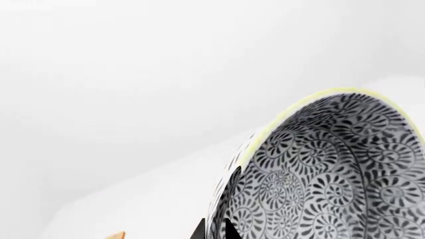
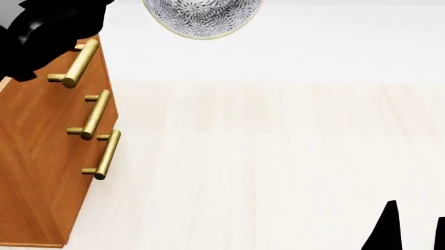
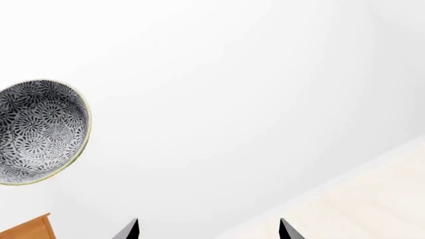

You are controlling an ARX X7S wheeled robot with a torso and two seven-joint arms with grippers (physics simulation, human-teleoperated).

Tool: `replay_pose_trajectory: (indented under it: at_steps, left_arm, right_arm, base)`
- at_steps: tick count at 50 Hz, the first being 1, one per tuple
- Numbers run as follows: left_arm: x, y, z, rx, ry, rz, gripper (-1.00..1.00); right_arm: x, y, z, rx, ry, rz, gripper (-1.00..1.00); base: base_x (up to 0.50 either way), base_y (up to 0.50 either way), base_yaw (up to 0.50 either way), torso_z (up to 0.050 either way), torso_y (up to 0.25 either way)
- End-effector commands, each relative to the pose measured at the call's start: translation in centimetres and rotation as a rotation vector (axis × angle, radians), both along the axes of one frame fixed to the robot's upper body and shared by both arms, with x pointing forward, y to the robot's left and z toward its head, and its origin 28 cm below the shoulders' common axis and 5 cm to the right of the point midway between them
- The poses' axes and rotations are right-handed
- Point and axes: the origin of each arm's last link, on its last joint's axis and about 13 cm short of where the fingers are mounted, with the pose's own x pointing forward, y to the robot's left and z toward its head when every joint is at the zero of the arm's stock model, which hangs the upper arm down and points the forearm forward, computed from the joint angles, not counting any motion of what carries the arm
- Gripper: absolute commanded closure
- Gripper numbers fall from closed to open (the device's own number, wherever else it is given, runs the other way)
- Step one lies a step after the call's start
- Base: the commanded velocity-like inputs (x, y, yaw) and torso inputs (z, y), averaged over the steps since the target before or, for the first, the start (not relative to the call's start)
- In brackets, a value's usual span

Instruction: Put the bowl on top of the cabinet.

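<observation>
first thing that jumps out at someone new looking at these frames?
The patterned bowl, up at the head view's top edge, to the right of the cabinet; the left gripper's jaws close on its rim in the left wrist view. Next, the orange-brown cabinet with brass handles at left. The right gripper hangs open, empty.

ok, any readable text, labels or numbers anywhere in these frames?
None. The deep round grey-black floral-patterned bowl carries only pattern, no lettering. The orange-brown wooden cabinet and its brass-gold bar handles are unmarked. The pale wooden floor is blank.
</observation>
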Motion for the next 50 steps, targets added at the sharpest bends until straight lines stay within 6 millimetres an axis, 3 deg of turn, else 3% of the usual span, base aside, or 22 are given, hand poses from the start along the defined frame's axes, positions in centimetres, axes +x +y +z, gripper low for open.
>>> replay_pose_trajectory:
  at_steps: [1, 15, 28, 33, 42, 50]
  left_arm:
    - [0.3, 2.4, 2.6, -0.099, -0.017, 0.129, 1.00]
    - [0.3, 3.4, 3.2, -0.198, 0.017, 0.165, 1.00]
    - [-0.5, 3.6, 5.3, -0.262, 0.010, 0.165, 1.00]
    - [-0.5, 3.9, 5.4, -0.391, 0.056, 0.116, 1.00]
    - [-0.3, 5.8, 5.0, -0.558, 0.102, 0.241, 1.00]
    - [-0.4, 6.4, 5.8, -0.646, 0.086, 0.304, 1.00]
  right_arm:
    - [0.0, 0.0, 0.0, 0.003, 0.000, 0.002, -1.00]
    - [0.2, 0.1, -0.1, -0.002, 0.005, 0.005, -1.00]
    - [0.2, 0.0, -0.1, 0.000, 0.007, 0.005, -1.00]
    - [0.3, 0.1, -0.1, 0.000, 0.010, 0.010, -1.00]
    - [0.3, 0.2, -0.1, -0.008, 0.013, 0.007, -1.00]
    - [0.5, 0.2, -0.2, -0.012, 0.018, 0.009, -1.00]
  base:
    - [0.00, 0.00, 0.00, 0.000, 0.000]
    - [0.00, 0.00, 0.00, 0.000, 0.000]
    - [0.00, 0.00, 0.00, 0.001, 0.001]
    - [0.00, 0.00, 0.00, 0.000, 0.000]
    - [0.00, 0.00, 0.00, 0.000, 0.000]
    - [0.00, 0.00, 0.00, 0.000, 0.001]
